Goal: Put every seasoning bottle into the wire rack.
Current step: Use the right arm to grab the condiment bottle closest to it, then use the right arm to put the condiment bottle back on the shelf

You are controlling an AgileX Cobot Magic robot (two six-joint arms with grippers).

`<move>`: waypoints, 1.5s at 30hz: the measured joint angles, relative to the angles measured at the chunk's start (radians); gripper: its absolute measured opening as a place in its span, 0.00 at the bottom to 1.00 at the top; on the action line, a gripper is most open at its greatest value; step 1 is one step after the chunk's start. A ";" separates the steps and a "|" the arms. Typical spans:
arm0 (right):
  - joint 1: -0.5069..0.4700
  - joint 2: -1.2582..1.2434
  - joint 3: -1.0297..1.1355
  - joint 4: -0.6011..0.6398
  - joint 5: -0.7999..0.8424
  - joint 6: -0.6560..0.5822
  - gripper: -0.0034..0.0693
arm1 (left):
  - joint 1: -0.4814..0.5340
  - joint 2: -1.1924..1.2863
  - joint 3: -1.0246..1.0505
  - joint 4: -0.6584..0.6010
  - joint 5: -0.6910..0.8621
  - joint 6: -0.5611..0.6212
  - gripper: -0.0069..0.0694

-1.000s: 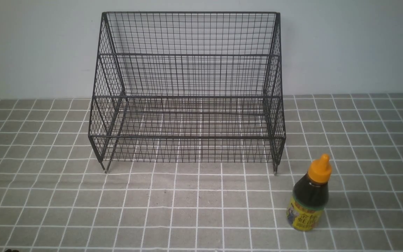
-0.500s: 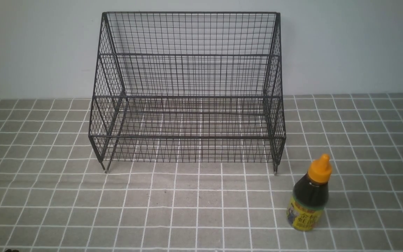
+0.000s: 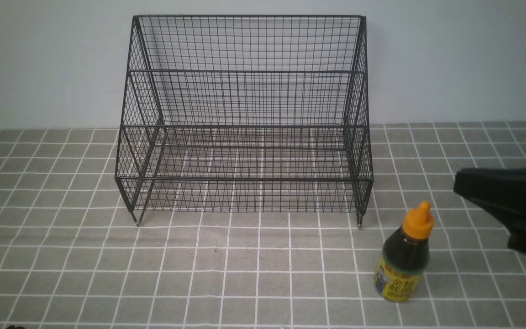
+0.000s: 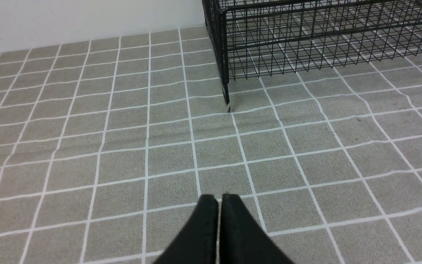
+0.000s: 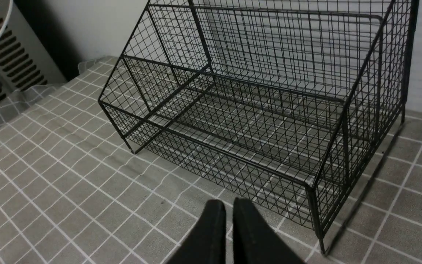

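1. Front view: small dark-brown seasoning bottle (image 3: 402, 256), with an orange pointed nozzle cap and yellow-green label, stood upright on the grey grid-patterned tablecloth (image 3: 244, 265). It was outside the large black two-tier wire-mesh rack (image 3: 244, 179), near its front right foot and not touching it.
2. Black right gripper (image 5: 229, 207): its wrist view showed the fingers pressed together with nothing between them. Front view put it near the bottle, on its right and apart from it. Likely staged for a side approach, and it would have to spread first.
3. Black left gripper (image 4: 219, 200) sat low over the tablecloth, off the rack's left front foot, fingers pressed together and empty. Judged parked clear of the work.
4. Rack contents: both tiers held nothing. Lower tier looked the nearest drop spot.
5. Placement was not yet done.
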 joint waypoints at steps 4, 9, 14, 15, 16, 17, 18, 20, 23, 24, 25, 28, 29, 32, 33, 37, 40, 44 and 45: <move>0.000 0.064 -0.023 -0.001 0.000 -0.054 0.26 | 0.000 0.000 0.000 0.000 0.001 0.000 0.08; 0.000 0.133 -0.023 -0.001 0.001 -0.135 0.62 | 0.000 0.000 0.000 0.000 0.001 0.000 0.08; 0.050 0.207 -0.026 0.009 0.040 -0.206 0.86 | 0.000 0.000 0.000 0.000 0.001 0.000 0.08; 0.059 0.210 -0.027 0.011 0.052 -0.209 0.87 | 0.000 0.000 0.000 0.000 0.001 0.000 0.08; 0.092 0.241 -0.028 0.011 0.109 -0.221 0.90 | 0.000 0.000 0.000 0.000 0.001 0.000 0.08; 0.112 0.255 -0.028 0.013 0.147 -0.221 0.90 | 0.000 0.000 0.000 0.000 0.001 0.000 0.08; 0.132 0.277 -0.028 0.015 0.181 -0.221 0.90 | 0.000 0.000 0.000 0.000 0.001 0.000 0.08; 0.164 0.308 -0.028 0.021 0.221 -0.221 0.90 | 0.000 0.000 0.000 0.000 0.001 0.000 0.08; 0.228 0.364 -0.029 0.029 0.265 -0.229 0.87 | 0.000 0.000 0.000 0.000 0.001 0.000 0.08; 0.242 0.379 -0.029 0.031 0.280 -0.230 0.84 | 0.000 0.000 0.000 0.000 0.001 0.000 0.08; 0.255 0.391 -0.029 0.035 0.295 -0.231 0.80 | 0.000 0.000 0.000 0.000 0.001 0.000 0.08; 0.295 0.408 -0.031 0.037 0.364 -0.234 0.56 | 0.000 0.000 0.000 0.000 0.001 0.000 0.08; 0.306 0.403 -0.033 0.042 0.388 -0.225 0.50 | 0.000 0.000 0.000 0.000 0.001 0.000 0.08; 0.317 0.382 -0.042 0.048 0.440 -0.184 0.49 | 0.000 0.000 0.000 0.000 0.001 0.000 0.08; 0.317 0.370 -0.048 0.037 0.446 -0.175 0.49 | 0.000 0.000 0.000 0.000 0.001 0.000 0.08; 0.317 0.285 -0.112 -0.044 0.417 -0.142 0.49 | 0.000 0.000 0.000 0.000 0.001 0.000 0.08; 0.317 0.212 -0.194 -0.124 0.339 -0.040 0.49 | 0.000 0.000 0.000 0.000 0.001 0.000 0.08; 0.317 0.159 -0.339 -0.144 0.195 0.098 0.49 | 0.000 0.000 0.000 0.000 0.001 0.000 0.08; 0.319 0.161 -0.374 -0.144 0.177 0.099 0.49 | 0.000 0.000 0.000 0.000 0.001 0.000 0.08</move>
